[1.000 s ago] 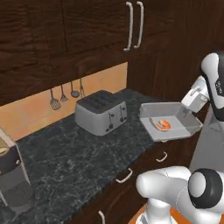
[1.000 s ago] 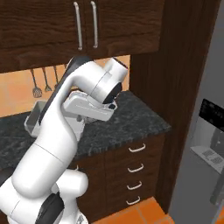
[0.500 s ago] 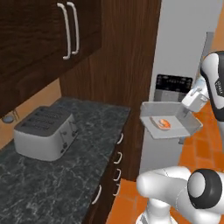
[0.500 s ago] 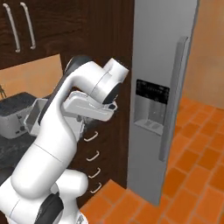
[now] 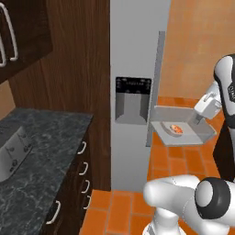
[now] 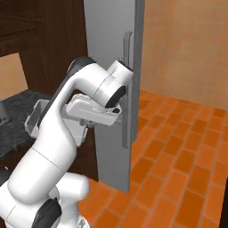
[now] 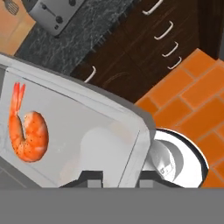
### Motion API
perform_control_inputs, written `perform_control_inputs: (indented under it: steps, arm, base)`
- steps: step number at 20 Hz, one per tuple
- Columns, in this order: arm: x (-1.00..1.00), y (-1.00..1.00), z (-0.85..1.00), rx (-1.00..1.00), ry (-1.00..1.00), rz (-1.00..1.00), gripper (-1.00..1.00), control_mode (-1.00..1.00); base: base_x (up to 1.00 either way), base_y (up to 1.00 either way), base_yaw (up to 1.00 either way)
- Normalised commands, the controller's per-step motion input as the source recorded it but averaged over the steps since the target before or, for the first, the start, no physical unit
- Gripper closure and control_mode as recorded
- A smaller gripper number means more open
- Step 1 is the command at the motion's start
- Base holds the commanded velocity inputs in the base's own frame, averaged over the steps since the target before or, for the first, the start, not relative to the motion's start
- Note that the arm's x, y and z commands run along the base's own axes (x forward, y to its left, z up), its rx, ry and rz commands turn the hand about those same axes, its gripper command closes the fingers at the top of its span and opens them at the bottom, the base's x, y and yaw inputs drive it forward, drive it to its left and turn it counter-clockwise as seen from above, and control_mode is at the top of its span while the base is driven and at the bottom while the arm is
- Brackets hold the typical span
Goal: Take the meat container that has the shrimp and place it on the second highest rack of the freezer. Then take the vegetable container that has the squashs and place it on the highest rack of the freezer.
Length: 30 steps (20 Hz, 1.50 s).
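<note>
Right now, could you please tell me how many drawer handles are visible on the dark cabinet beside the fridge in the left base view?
4: the top handle, a second handle below, a third handle, and the lowest handle. A further handle sits on the nearer cabinet front; others may be hidden.

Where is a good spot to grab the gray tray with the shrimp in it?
Grab the shallow gray tray by its thin upright rim, coming from the side. The tool is pinched on the rim's right edge, away from the orange shrimp, keeping the tray level.
</note>
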Motion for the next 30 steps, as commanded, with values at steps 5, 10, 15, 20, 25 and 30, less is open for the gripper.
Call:
perform_control_inputs:
  steps: [5, 10, 15, 20, 25, 30]
  arm:
    - [0.0, 0.0, 0.0, 0.0, 0.0, 0.0, 1.0, 1.0]
    - [0.0, 0.0, 0.0, 0.0, 0.0, 0.0, 1.0, 1.0]
    - [0.0, 0.0, 0.0, 0.0, 0.0, 0.0, 1.0, 1.0]
    - [0.0, 0.0, 0.0, 0.0, 0.0, 0.0, 1.0, 1.0]
    - [0.0, 0.0, 0.0, 0.0, 0.0, 0.0, 1.0, 1.0]
    - [0.0, 0.0, 0.0, 0.0, 0.0, 0.0, 1.0, 1.0]
  base:
    - [0.19, -0.8, -0.02]
    - [0.37, -0.6, -0.18]
    - [0.21, -0.57, -0.25]
    - [0.49, -0.42, -0.16]
    - [0.9, -0.42, -0.14]
    - [0.85, -0.71, -0.04]
